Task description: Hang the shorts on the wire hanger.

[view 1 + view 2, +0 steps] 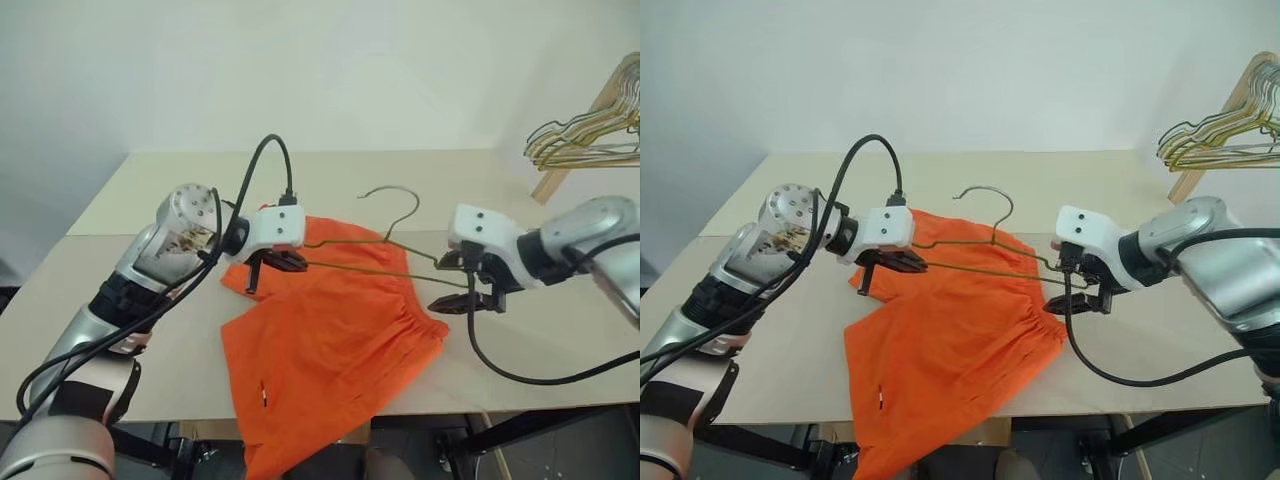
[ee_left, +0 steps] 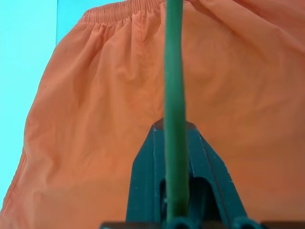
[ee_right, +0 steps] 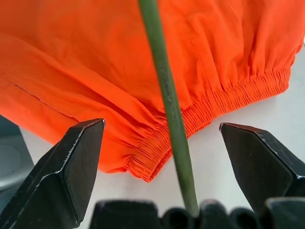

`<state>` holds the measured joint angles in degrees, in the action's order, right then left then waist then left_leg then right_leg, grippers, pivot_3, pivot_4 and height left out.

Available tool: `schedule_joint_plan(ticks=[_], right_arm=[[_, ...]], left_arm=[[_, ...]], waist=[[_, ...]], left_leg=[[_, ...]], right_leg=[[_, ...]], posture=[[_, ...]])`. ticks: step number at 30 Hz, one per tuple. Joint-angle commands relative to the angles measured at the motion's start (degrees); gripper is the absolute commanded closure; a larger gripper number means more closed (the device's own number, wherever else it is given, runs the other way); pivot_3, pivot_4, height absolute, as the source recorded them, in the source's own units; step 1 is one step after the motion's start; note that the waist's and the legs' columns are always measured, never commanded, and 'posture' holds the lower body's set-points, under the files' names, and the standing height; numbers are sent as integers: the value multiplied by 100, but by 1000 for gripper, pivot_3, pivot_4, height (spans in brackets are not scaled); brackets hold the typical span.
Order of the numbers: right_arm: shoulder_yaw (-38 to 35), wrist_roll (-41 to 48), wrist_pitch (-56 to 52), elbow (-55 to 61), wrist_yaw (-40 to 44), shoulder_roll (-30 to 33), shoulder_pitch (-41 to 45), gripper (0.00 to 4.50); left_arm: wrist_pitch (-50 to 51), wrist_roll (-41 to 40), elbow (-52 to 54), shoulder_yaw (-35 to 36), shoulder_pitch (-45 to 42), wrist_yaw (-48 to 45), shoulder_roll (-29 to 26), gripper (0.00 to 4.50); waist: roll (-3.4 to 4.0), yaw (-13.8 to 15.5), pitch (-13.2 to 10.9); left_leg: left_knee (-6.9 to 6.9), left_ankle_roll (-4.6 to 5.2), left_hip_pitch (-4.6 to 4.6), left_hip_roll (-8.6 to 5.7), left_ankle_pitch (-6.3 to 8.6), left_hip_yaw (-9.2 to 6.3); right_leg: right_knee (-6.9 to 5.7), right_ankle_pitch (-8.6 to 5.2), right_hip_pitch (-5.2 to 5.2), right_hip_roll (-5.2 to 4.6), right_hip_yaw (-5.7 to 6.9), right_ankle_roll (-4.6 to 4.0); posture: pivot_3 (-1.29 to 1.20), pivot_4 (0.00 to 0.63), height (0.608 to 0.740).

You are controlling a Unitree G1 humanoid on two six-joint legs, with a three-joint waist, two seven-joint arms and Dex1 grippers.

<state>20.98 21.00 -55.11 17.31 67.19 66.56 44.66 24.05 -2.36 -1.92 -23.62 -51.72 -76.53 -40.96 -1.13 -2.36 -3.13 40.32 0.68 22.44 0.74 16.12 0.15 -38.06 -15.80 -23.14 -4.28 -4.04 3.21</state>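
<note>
The orange shorts point(image 1: 330, 340) lie spread on the table, one leg drooping over the front edge, the gathered waistband point(image 3: 224, 102) toward my right arm. The wire hanger point(image 1: 370, 245) is lifted just above them, hook point(image 1: 395, 198) pointing to the far side. My left gripper point(image 1: 300, 265) is shut on the hanger's left end; in the left wrist view the wire point(image 2: 174, 86) runs out from between the closed fingers point(image 2: 147, 171). My right gripper point(image 1: 452, 283) is open at the hanger's right end, and the wire point(image 3: 167, 95) passes untouched between its spread fingers point(image 3: 76, 167).
A bunch of wire hangers point(image 1: 585, 135) hangs on a wooden stand at the far right. The beige table point(image 1: 180, 190) has bare room behind and to both sides of the shorts. Black cables loop from both wrists, the right one point(image 1: 520, 375) sagging near the table's front edge.
</note>
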Motion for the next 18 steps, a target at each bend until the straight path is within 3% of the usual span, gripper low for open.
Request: schedule_joint_plan(ticks=[1,6,14,18], right_arm=[[-140,-205,130,-40,-2,-32,92,193],[-138,-343,213,-75,86,-73,-7,1564],[-148,-491,312,-150,222,-142,-45,4408],[-216,-460,312,-160,320,-180,-46,4484]], left_arm=[[35,-68,186,238,-153,5,-15,4500],[117,-126,263,265,-146,-33,-11,4500],[149,-154,349,300,-93,-62,-6,4500],[-202,-231,275,399,14,-167,-11,4500]], waist=[[0,4,0],[0,17,0],[0,11,0],[1,18,1]], left_leg=[[0,0,0,0,0,-2],[1,0,0,0,0,-2],[0,0,0,0,0,-1],[2,0,0,-1,0,-2]], right_leg=[[0,0,-1,0,0,0],[1,0,1,-1,0,0],[0,0,1,0,1,0],[1,0,2,-1,1,0]], posture=[[-17,0,740],[-17,0,740],[-17,0,740],[-11,0,740]])
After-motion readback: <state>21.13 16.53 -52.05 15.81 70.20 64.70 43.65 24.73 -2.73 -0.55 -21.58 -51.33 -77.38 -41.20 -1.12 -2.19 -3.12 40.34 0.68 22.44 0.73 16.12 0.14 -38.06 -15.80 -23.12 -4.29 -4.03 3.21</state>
